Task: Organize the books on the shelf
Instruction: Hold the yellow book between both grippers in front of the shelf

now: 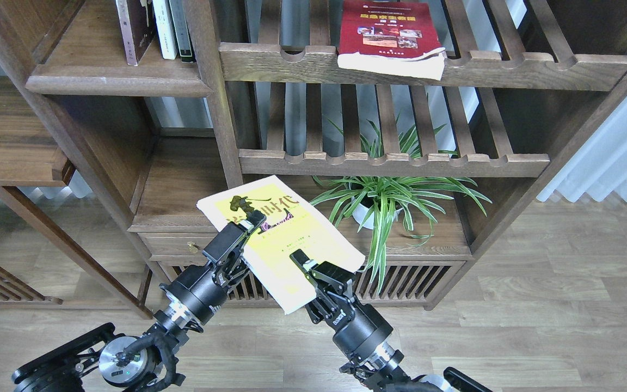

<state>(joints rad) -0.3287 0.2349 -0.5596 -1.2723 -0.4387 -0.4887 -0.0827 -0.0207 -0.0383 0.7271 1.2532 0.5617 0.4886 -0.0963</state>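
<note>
Left gripper (252,220): our two black fingers are open at the left edge of the yellow-green paperback with the cream border (281,242), near its upper end.
Right gripper (305,261): clenched on the same book at its lower right part; this claw alone carries it in the air, tilted, cover up, in front of the low cabinet.
Bookcase: dark-brown wooden frame, slatted racks with notched front rails (395,163) in the middle, and the solid flat dark-brown board with the thick rounded front edge (117,84) at upper left.
Books already up there: a dark maroon paperback (135,27) and slim white and dark-spined books stand on that board; a red paperback with photos and a yellow title (389,32) lies on the top slatted rack.
Green striped potted plant (387,204): just beside the held book, so we judge a lift should clear its leaves.
How to do it well: we would raise the book with the right grip kept steady, turn it upright, and slide it beside the standing books.
</note>
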